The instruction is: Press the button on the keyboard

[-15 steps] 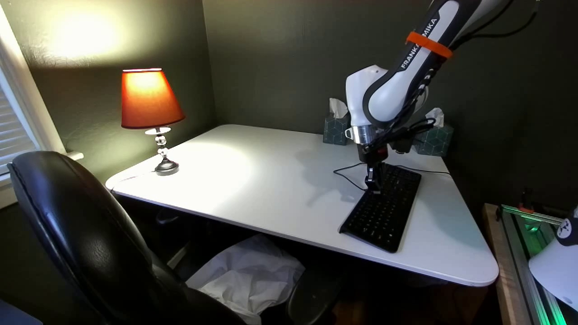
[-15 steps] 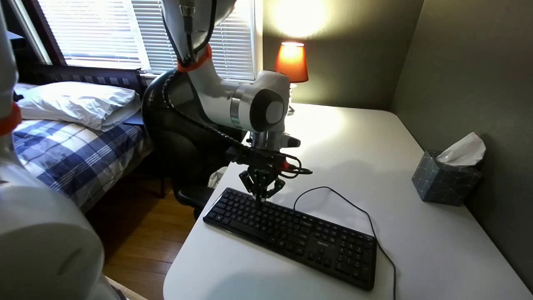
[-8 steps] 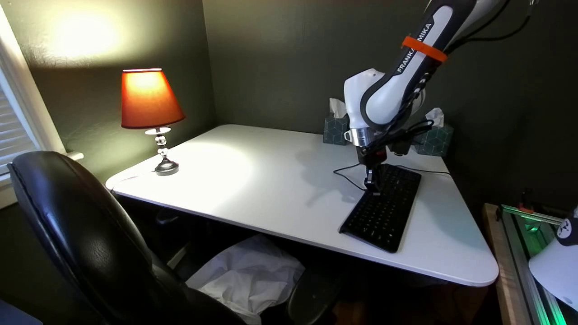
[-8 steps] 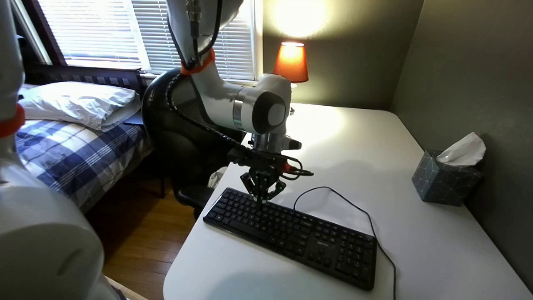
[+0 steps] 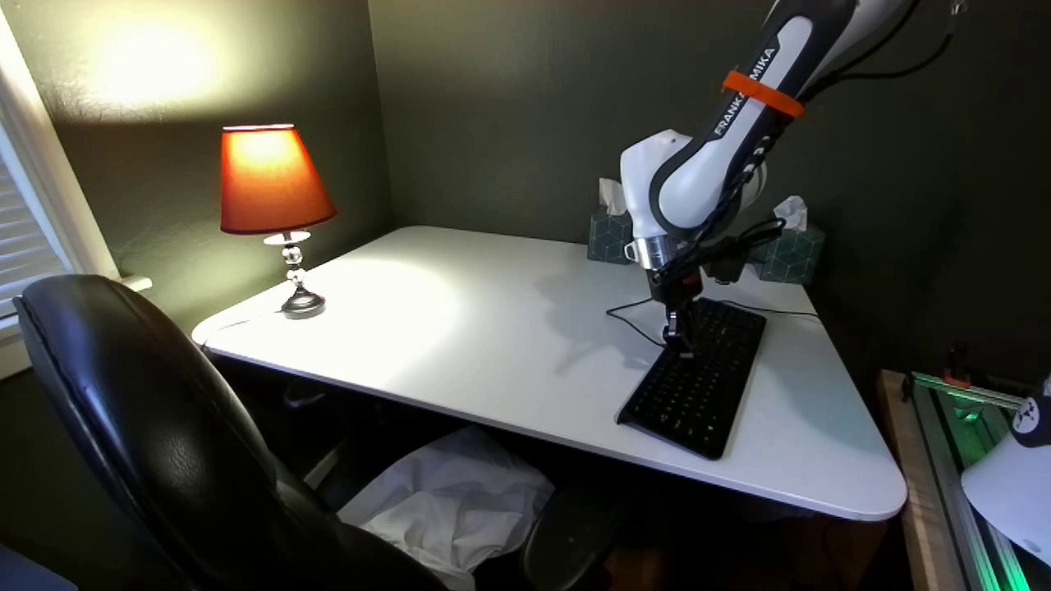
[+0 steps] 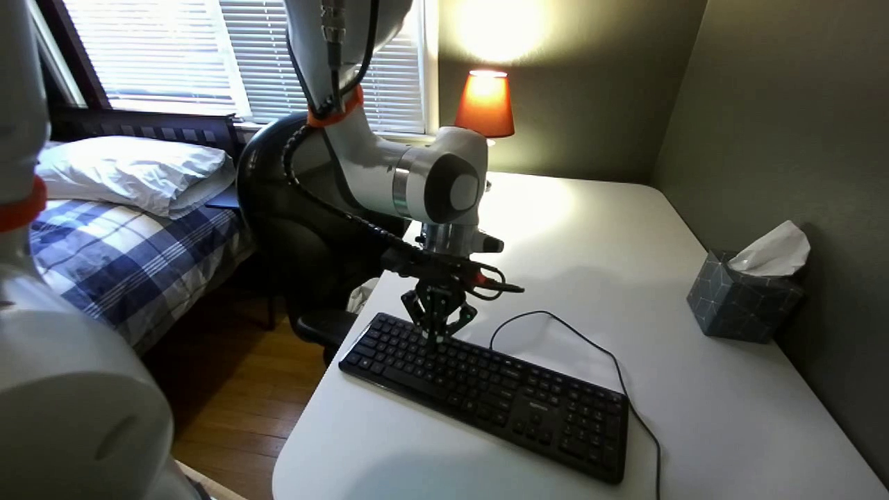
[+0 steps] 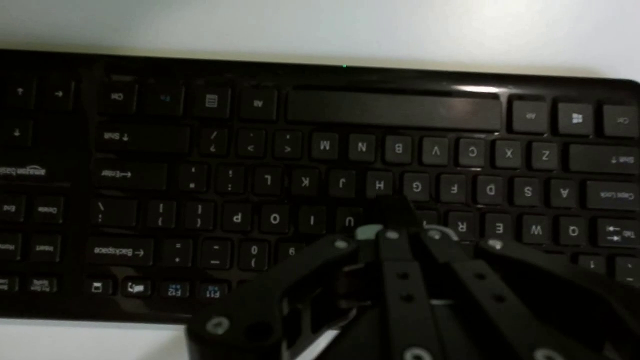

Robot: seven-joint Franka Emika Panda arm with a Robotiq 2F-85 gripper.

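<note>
The gripper [image 7: 398, 211] points down at the black keyboard [image 6: 486, 396], its fingers drawn together with nothing that I can see between them. In the wrist view its tip covers a spot just beside the U key [image 7: 348, 218] and at the edge of the H key [image 7: 380, 183]; whether it presses or merely hovers, I can't tell. The keyboard lies flat on a white desk [image 5: 493, 320], and a thin black cable [image 6: 615, 358] curls out from its back edge and on past its number-pad end. Above the keyboard leans the white Franka arm [image 5: 698, 185], an orange band [image 5: 764, 93] around it.

Off the keyboard's number-pad end stand two patterned tissue boxes [image 5: 608, 238], each with a white tissue poking up. Past the keyboard's Tab-key end, a black office chair [image 5: 156, 435] is drawn near. Well apart, out behind the keyboard's back edge, a table lamp [image 5: 277, 189] glows through its red-orange shade. Farther off, beyond the keyboard's Tab-key end, I see a plaid-covered bed [image 6: 132, 257] with a white pillow [image 6: 132, 173], then bright window blinds [image 6: 149, 55].
</note>
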